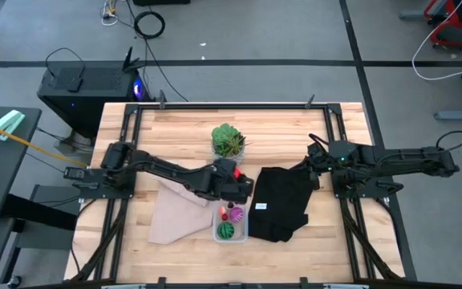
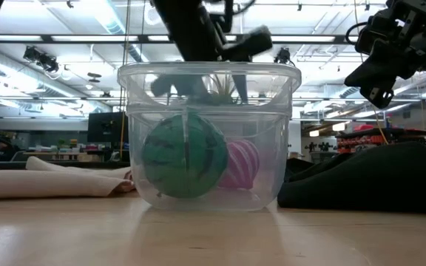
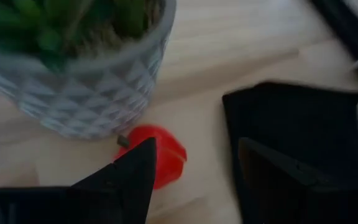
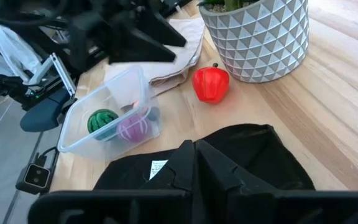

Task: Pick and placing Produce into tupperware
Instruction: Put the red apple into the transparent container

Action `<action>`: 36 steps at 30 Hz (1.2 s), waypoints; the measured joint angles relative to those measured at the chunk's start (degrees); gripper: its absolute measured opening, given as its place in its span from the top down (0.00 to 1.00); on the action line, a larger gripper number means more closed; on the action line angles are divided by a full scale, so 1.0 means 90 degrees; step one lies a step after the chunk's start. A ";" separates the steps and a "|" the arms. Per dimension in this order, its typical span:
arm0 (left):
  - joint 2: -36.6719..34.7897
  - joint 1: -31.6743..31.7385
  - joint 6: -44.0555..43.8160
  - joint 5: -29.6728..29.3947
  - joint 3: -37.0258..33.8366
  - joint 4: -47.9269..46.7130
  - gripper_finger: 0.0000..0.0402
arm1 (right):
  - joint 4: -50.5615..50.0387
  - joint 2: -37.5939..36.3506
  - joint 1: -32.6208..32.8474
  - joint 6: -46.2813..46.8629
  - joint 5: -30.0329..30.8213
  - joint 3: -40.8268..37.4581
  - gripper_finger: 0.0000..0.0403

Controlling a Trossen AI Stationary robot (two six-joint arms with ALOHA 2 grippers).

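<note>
Your left gripper hangs open, empty, over the red piece, which stands stem-up beside the plant pot. The tupperware points its short side toward you. Your right gripper is closed, empty.

Container near front edge of table, between two cloths: one cloth to its left, other cloth to its right. Two balls inside container: striped ball toward front, second ball behind it. Potted plant behind container, toward table centre. Pepper on table just beside pot, between plant and container, apart from both cloths.
</note>
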 joint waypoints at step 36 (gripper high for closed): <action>-0.5397 -0.4669 -0.4162 -0.5468 -0.3994 -0.3611 0.84 | 0.1921 0.1282 -0.0015 0.1557 0.1309 0.0000 0.77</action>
